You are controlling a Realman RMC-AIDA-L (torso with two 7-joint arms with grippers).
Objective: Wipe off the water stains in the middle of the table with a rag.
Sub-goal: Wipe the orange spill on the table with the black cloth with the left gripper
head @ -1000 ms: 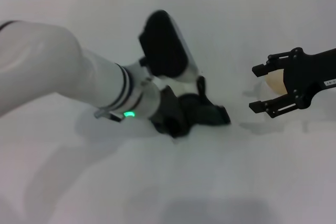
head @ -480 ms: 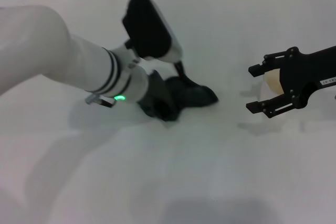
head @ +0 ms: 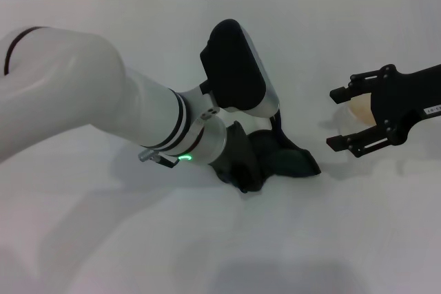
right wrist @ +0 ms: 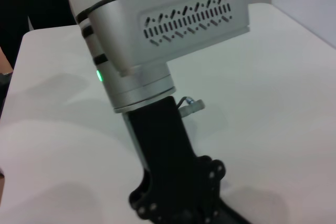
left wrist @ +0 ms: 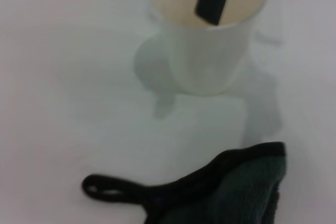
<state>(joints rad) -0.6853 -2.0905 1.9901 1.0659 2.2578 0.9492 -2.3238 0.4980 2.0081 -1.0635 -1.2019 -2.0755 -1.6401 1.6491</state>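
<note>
The rag (head: 286,161) lies crumpled on the table (head: 344,239) near its middle, pressed down under the left gripper (head: 241,166). The hold itself is hidden, so you cannot tell whether those jaws are together on the cloth or only bearing on it. In the left wrist view the rag's edge and its small black loop (left wrist: 102,187) lie flat on the white top, a short way from the paper cup (left wrist: 207,51). No water stains can be made out in any view; they may sit beneath the cloth. The right gripper (head: 358,118) hangs beside the cup (head: 358,108), jaws apart, one finger on each side of it and, judging by the wrist view, both above the rim.

Risks for you: a wide wiping stroke toward the right could push the rag into the cup or the right gripper and tip it. A loose hold could leave the cloth behind.

A small white label shows on the right gripper; its writing is unreadable.
</note>
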